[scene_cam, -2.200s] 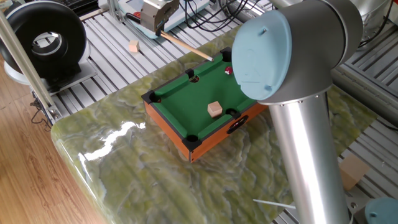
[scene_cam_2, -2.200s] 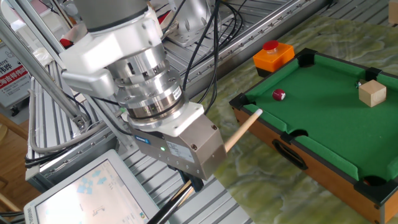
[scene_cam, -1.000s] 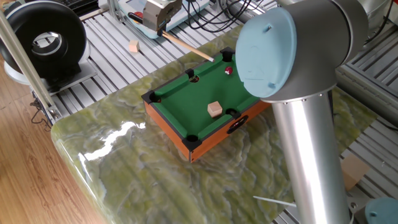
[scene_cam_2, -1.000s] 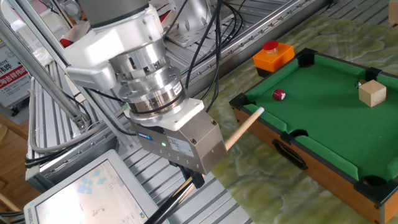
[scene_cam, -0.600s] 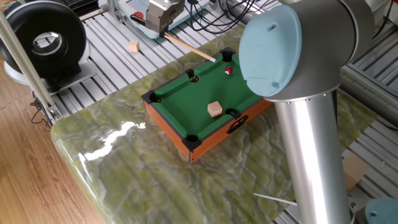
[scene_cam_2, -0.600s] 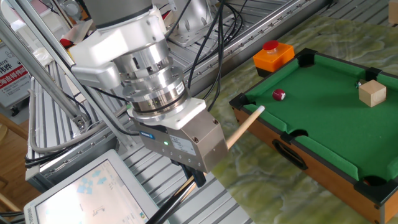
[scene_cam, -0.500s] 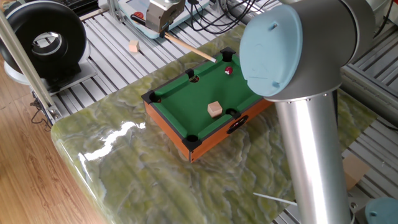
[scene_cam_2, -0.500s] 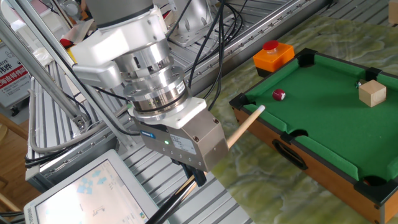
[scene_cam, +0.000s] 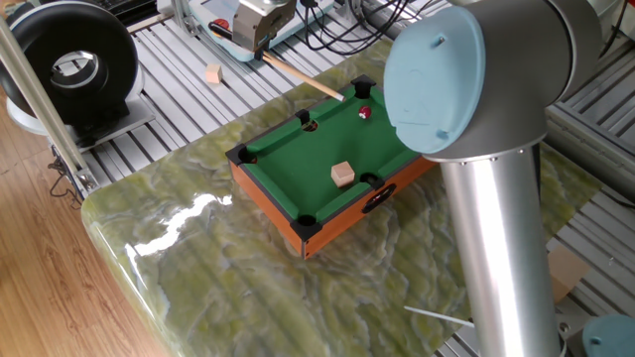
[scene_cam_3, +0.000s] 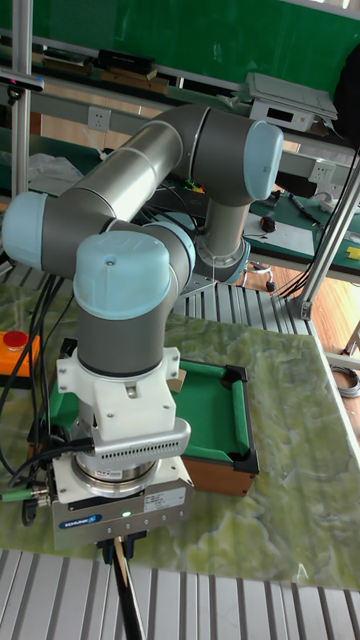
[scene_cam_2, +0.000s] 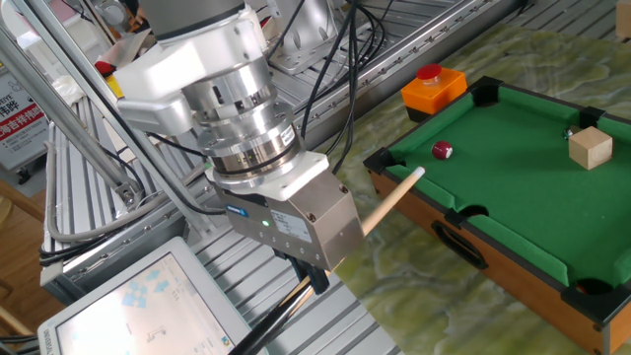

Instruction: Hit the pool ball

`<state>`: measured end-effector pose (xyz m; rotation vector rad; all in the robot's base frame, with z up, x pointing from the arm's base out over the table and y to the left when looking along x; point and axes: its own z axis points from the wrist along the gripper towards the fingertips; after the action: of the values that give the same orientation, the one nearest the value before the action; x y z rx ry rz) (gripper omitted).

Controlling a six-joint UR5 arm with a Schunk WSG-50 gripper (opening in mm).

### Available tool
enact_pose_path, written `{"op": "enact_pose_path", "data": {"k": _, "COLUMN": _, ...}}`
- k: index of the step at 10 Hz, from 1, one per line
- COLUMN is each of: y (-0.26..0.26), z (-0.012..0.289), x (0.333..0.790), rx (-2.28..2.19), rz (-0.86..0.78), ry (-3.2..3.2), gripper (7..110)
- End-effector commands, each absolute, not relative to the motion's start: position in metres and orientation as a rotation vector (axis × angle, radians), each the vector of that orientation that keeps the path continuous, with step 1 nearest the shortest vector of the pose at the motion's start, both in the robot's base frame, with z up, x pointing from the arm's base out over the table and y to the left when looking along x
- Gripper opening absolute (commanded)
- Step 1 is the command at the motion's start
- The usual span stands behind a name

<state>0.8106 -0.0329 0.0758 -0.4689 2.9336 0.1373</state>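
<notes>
The pool ball (scene_cam_2: 442,150), small, glossy and dark red, lies on the green felt near the left end of the mini pool table (scene_cam_2: 513,278). The same pool ball (scene_cam: 364,112) shows at the table's far end in the one fixed view. My gripper (scene_cam_2: 310,282) is shut on a wooden cue stick (scene_cam_2: 386,202), off the table's left end. The cue tip rests over the table's rim, a short gap from the ball. In the tall fixed view the gripper (scene_cam_3: 118,547) points down at the camera and the ball is hidden by the arm.
A tan wooden cube (scene_cam_2: 591,148) sits on the felt near the far-right rail. A red button on an orange base (scene_cam_2: 431,87) stands just beyond the table's corner. Cables and aluminium rails lie behind, and a tablet (scene_cam_2: 148,306) is at the lower left.
The gripper and cue have slid slightly toward the table, bringing the cue tip a little nearer the ball. The ball and cube have not moved.
</notes>
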Motion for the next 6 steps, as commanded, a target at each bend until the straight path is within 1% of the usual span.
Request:
{"op": "enact_pose_path", "data": {"k": 1, "y": -0.0303, "z": 0.0750, "x": 0.8094, "rx": -0.454, "rz": 0.152, "ry": 2.927, "gripper": 7}}
{"op": "enact_pose_path", "data": {"k": 6, "y": -0.0330, "z": 0.0772, "x": 0.8101, "rx": -0.466, "rz": 0.133, "ry": 2.932, "gripper": 7}}
